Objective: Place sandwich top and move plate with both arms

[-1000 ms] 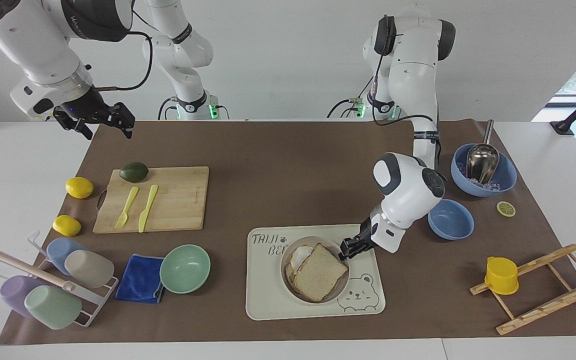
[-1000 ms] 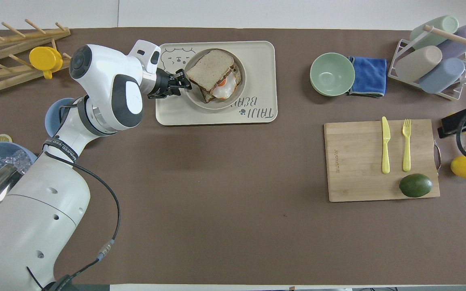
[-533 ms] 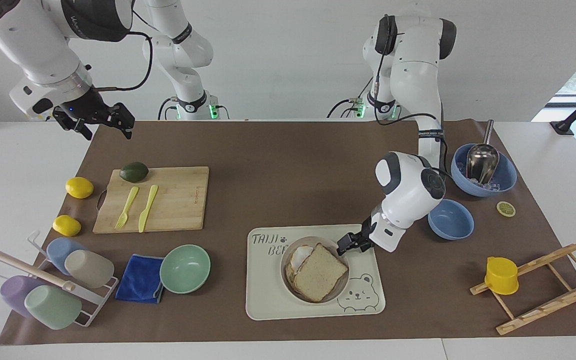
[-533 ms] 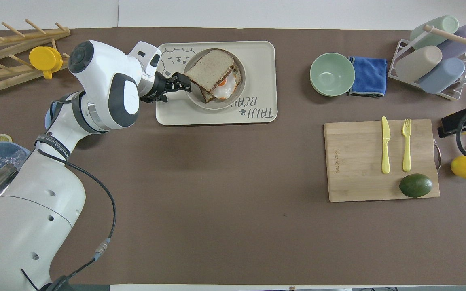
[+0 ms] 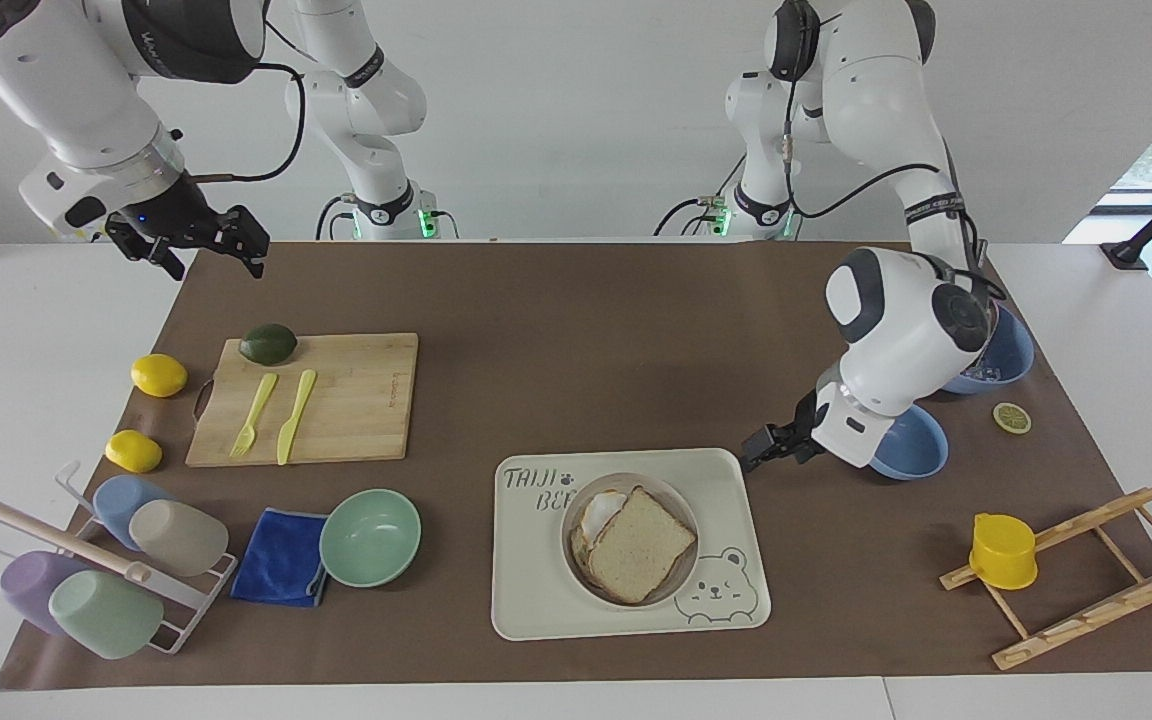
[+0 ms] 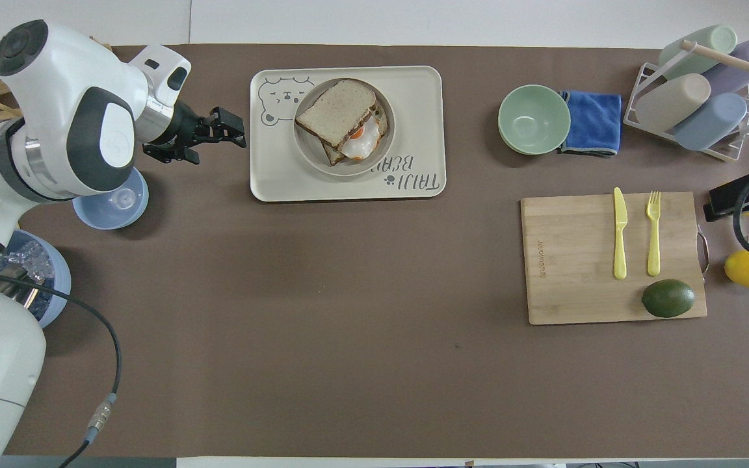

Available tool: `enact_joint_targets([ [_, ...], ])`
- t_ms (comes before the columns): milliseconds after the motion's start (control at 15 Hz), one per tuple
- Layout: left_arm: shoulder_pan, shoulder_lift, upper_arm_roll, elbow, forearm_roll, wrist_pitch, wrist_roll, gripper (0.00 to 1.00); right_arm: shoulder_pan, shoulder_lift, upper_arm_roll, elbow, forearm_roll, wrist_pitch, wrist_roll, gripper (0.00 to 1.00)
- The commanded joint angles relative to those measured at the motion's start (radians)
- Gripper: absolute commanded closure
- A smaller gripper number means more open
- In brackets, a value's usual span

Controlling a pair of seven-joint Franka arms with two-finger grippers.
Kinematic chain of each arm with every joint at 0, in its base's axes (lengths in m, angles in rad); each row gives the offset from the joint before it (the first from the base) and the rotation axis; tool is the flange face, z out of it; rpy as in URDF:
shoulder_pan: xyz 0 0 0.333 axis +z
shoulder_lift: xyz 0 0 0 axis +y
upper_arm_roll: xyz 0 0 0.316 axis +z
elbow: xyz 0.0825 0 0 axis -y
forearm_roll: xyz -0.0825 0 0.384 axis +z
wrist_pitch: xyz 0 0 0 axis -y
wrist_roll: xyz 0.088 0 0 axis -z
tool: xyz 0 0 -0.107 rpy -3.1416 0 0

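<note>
The sandwich top (image 5: 641, 545) (image 6: 337, 112), a plain light brown slice, lies tilted on a bread slice with a fried egg (image 5: 601, 510) (image 6: 363, 140). Both sit on the small round plate (image 5: 681, 582) (image 6: 309, 153), which stands on the cream bear tray (image 5: 536, 585) (image 6: 413, 97). My left gripper (image 5: 756, 452) (image 6: 235, 128) is open and empty, raised over the brown mat beside the tray's edge toward the left arm's end. My right gripper (image 5: 211, 250) is open and empty, and waits high over the table corner by the cutting board; only its tip (image 6: 716, 207) shows overhead.
A small blue bowl (image 5: 911, 445) and a larger blue bowl (image 5: 1011, 350) lie under the left arm. A wooden rack with a yellow cup (image 5: 1002, 550), a mint bowl (image 5: 370, 537), a blue cloth (image 5: 281, 557), a cup rack (image 5: 106, 560) and a cutting board (image 5: 336, 400) with cutlery and avocado stand around.
My left gripper has drawn back from the plate's rim, off the tray toward the left arm's end, and risen. The sandwich top stays on the sandwich. The right arm has not moved.
</note>
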Motion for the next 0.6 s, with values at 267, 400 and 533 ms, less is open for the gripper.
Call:
enact_joint_targets([
  [267, -0.010, -0.217, 0.045, -0.014, 0.239, -0.264, -0.012, 0.00, -0.018, -0.013, 0.008, -0.012, 0.022, 0.010, -0.005, 0.00],
  [400, -0.008, -0.280, 0.043, -0.022, 0.283, -0.317, -0.009, 0.00, -0.018, -0.013, 0.008, -0.012, 0.022, 0.008, -0.007, 0.00],
  [533, -0.002, -0.334, 0.045, -0.024, 0.287, -0.376, -0.003, 0.00, -0.018, -0.013, 0.008, -0.012, 0.022, 0.008, -0.021, 0.00],
])
